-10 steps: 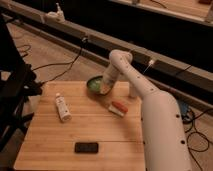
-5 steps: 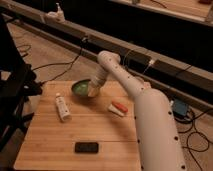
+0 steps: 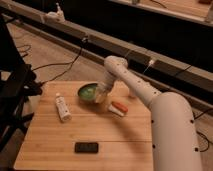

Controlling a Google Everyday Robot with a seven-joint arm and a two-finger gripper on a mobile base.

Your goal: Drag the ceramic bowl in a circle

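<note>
Reaching over from the 3 o'clock side of the table, the smooth white arm (image 3: 137,86) bends at a rounded elbow and drops its gripper (image 3: 101,93) onto the 3 o'clock rim of the ceramic bowl (image 3: 87,93). The gripper touches the bowl's edge, but whether it is clamped on the rim or only pressed against it I cannot tell.

The bowl is round and shallow, glossy green inside with a darker rim, and it sits upright on the table (image 3: 115,137) at about 12 o'clock from the tabletop's centre, near the far edge. The tabletop is pale wood in long parallel strips, with a matte grain.

At about 10 o'clock from centre lies a small white bottle (image 3: 62,107), cylindrical and on its side, just beside the bowl but apart from it. At 2 o'clock rests a small oblong packet (image 3: 118,107), orange-red on top and white below, near the gripper without touching it. At 6 o'clock lies a flat black rectangular slab (image 3: 86,147) with rounded corners, well apart from the rest.

Dark cables (image 3: 60,65) trail over the floor beyond the table
</note>
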